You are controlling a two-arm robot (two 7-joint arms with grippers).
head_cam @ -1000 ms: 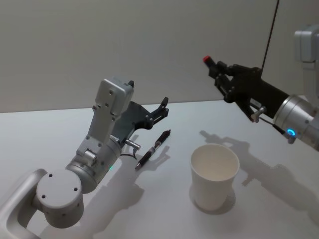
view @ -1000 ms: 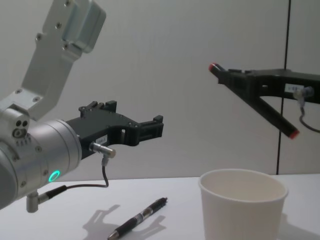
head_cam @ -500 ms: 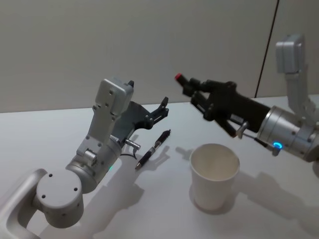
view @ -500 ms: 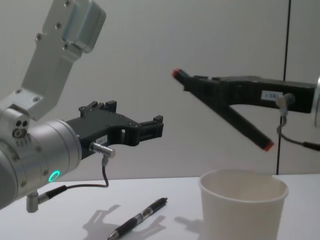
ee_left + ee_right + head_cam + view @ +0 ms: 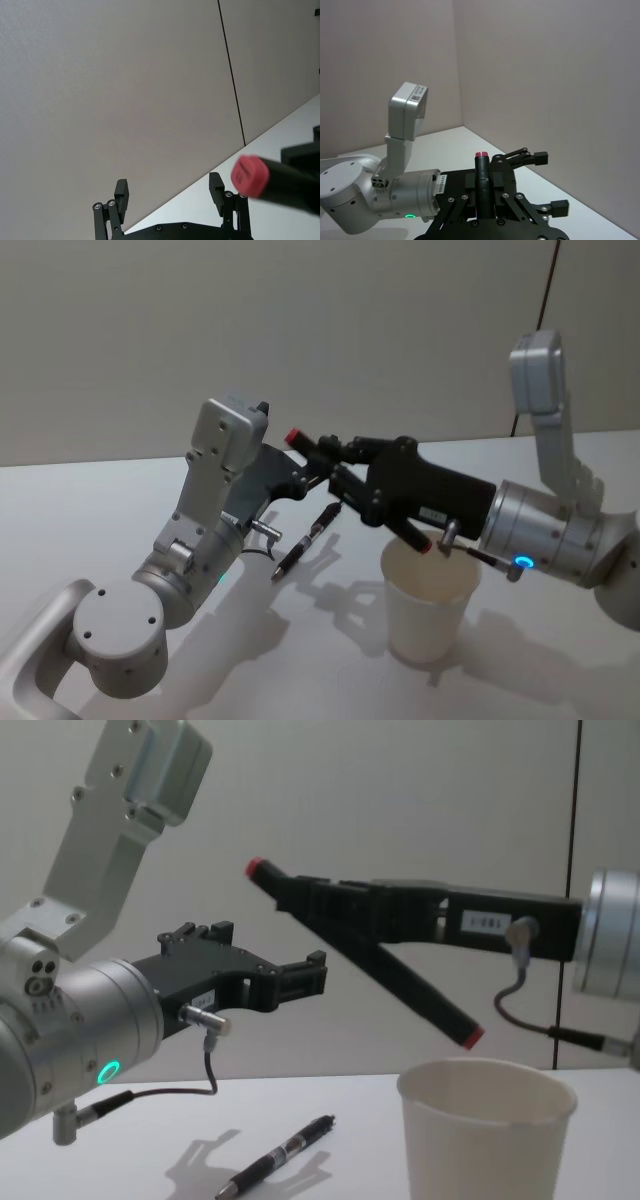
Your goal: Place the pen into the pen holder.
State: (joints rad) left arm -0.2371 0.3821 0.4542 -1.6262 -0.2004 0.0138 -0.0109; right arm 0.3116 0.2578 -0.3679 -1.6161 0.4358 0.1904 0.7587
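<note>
Got right end effector (image 5: pixel 335 908) clamped on a red-tipped marker (image 5: pixel 425 1005), tilted just over cup (image 5: pixel 485 1145). Left end effector (image 5: pixel 169 192) wide open, hanging above pen (image 5: pixel 275 1160) on desk (image 5: pixel 360 1120).

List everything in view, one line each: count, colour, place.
pen holder: one, white paper cup, upright on the table, right of centre.
pen on the table: one, black, lying flat to the left of the cup.
held pen: one, black with red ends, tilted, lower end just above the cup's rim.
table: one, white, under everything.
wall: one, grey, behind the table.
left tool: one, black, open, raised above the table.
right tool: one, black, shut on the held pen, reaching in from the right.
</note>
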